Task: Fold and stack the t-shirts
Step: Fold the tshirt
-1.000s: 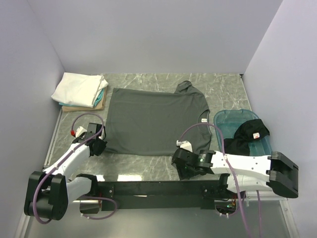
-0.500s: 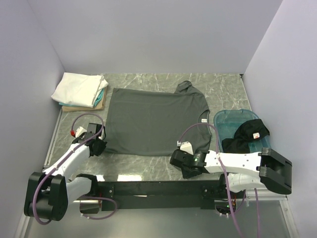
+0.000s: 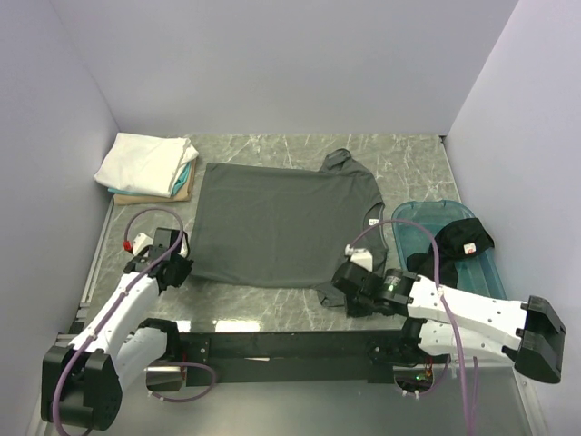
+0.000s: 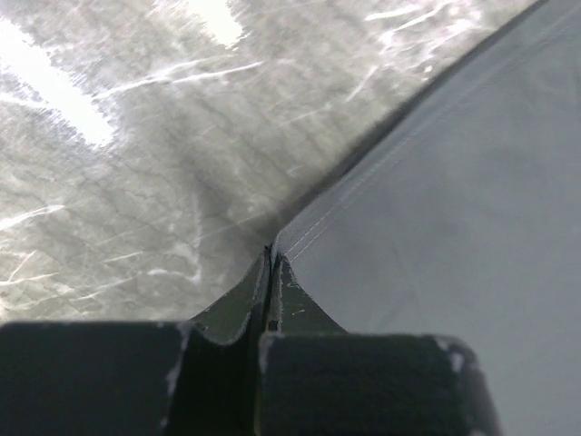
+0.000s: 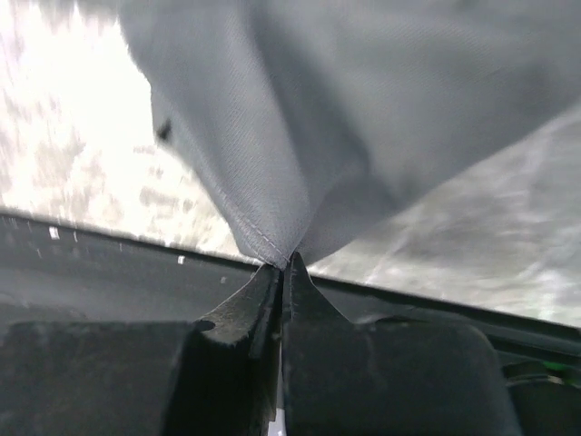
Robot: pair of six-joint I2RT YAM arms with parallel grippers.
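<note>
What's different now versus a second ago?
The right gripper closed on the near right corner of the grey t-shirt, its arm swinging right. The left gripper stays clamped on the near left corner; folded stack and bin unchanged.

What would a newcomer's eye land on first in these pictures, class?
The charcoal t-shirt spread flat in the middle, with the left tool and right tool each shut on a near corner. Then the folded stack of tees at the far left, and a black t-shirt heaped in the teal bin at the right.
</note>
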